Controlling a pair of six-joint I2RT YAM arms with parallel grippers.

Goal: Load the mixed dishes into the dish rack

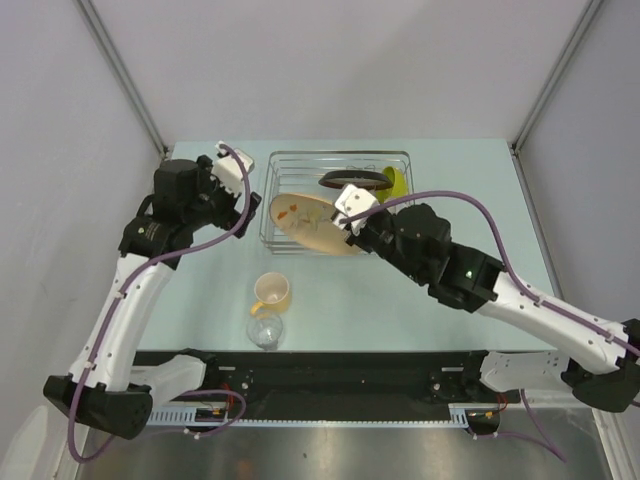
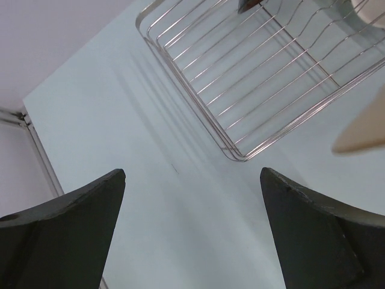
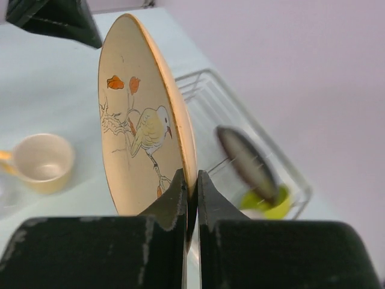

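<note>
Right gripper [image 3: 190, 182] clamped on beige bird-patterned plate [image 3: 138, 120] over left end of rectangular silver wire rack [image 1: 340, 153]; left gripper [image 2: 192, 174] spread apart beside rack

My left arm [image 1: 125, 310] and right arm [image 1: 540, 310] wear white shells between black joint housings, and a purple cable [image 1: 450, 196] trails along each. A small green light [image 1: 466, 270] glows on my right arm's black section. My left claw [image 2: 192, 174] has broad matte-black wedge fingers [image 2: 60, 235]; my right claw [image 3: 191, 180] shows pale scuffs along its black edges.
</note>
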